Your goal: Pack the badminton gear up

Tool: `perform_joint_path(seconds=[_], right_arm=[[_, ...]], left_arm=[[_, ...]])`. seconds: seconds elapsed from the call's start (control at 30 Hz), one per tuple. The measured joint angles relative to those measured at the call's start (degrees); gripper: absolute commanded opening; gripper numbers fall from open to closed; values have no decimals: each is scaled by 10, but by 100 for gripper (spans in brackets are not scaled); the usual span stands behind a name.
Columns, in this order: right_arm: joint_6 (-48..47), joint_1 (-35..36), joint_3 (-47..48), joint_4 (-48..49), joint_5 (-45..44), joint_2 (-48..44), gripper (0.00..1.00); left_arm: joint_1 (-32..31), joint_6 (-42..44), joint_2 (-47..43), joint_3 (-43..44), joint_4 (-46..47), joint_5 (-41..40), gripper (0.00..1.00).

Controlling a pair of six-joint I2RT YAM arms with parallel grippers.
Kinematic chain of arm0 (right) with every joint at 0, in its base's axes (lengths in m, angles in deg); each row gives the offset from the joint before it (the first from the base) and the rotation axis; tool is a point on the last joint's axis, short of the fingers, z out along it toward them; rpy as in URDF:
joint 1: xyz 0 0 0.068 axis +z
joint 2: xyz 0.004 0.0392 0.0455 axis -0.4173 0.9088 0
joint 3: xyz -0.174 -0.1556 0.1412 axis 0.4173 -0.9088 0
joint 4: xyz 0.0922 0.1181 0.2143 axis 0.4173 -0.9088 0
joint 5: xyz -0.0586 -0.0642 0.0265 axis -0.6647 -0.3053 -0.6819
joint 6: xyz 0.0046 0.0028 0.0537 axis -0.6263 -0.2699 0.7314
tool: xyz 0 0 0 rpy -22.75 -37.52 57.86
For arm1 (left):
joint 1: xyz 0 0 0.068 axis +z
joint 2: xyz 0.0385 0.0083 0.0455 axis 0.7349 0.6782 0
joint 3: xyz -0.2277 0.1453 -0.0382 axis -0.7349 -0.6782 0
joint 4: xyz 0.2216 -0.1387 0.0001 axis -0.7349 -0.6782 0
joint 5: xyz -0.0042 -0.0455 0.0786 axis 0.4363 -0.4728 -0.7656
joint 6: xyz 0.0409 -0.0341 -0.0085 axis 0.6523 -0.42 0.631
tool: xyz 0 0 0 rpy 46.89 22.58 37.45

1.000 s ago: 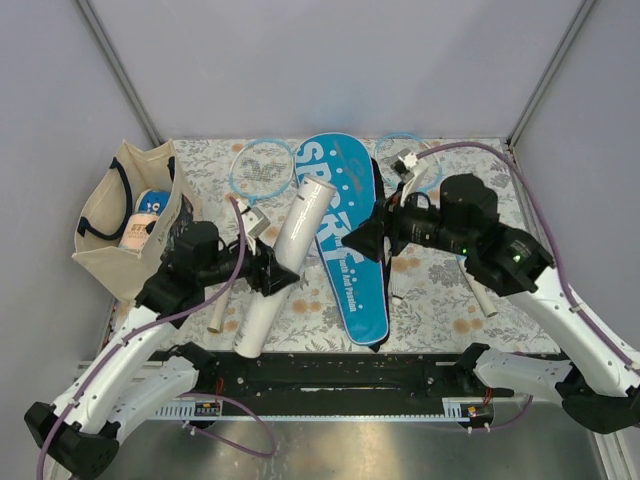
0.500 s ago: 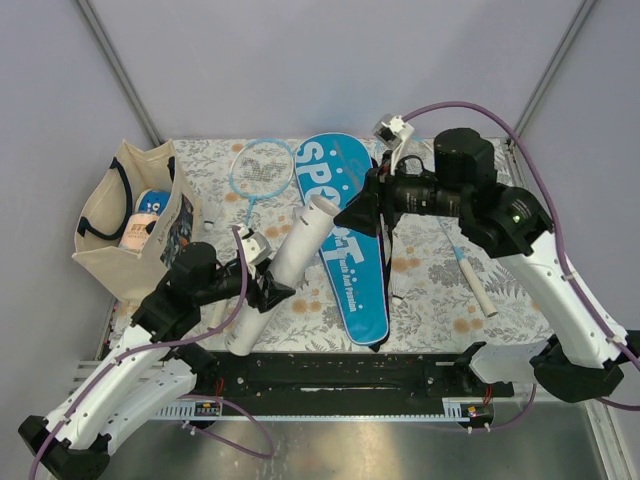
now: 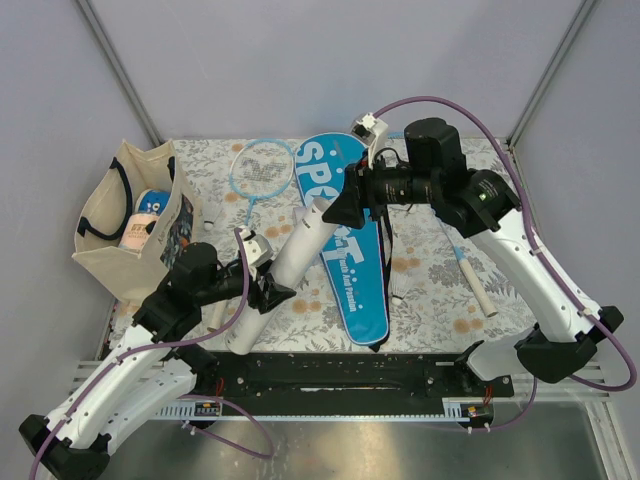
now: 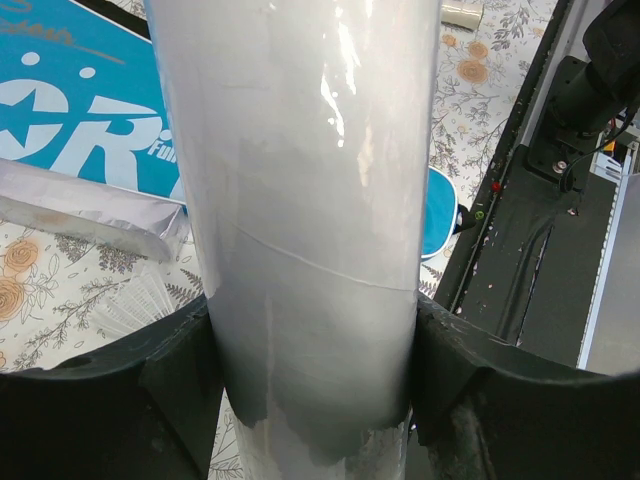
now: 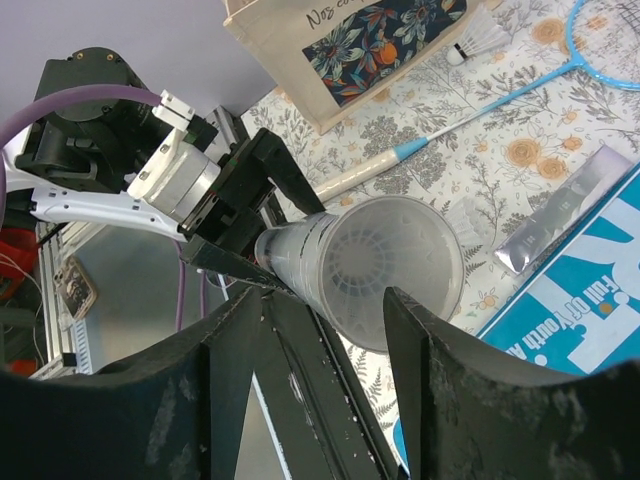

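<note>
Tube (image 3: 300, 240): one, tilting, its middle sitting clamped in the left gripper (image 3: 266, 292) and its open mouth pointing at the right gripper (image 3: 338, 208), which is hovering just off it, fingers spread wide and carrying nothing. One blue cover (image 3: 352, 275) is lying flat on the tabletop (image 3: 430, 270), beside the tube. Two rackets are showing: one (image 3: 262, 170) left of the cover, the other's handle (image 3: 478, 290) to its right. Two loose shuttlecocks (image 5: 480, 32) are lying on the tabletop.
</note>
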Motion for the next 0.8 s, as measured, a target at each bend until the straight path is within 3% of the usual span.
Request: perform_joint_path(seconds=[0.17,0.37,0.53,0.8], right_arm=[[0,-2,0,0,24,10,48],[7,-6,-15,17,61,13,13],[70,-47,-67,80,134,9,3],[134,-94,-103,126,205,2,4]], left_arm=[[0,1,0,0,1,1,45],[0,4,0,-8,7,3,43],[-1,5,-2,-14,13,3,41],[-1,6,-17,-29,35,-2,39]])
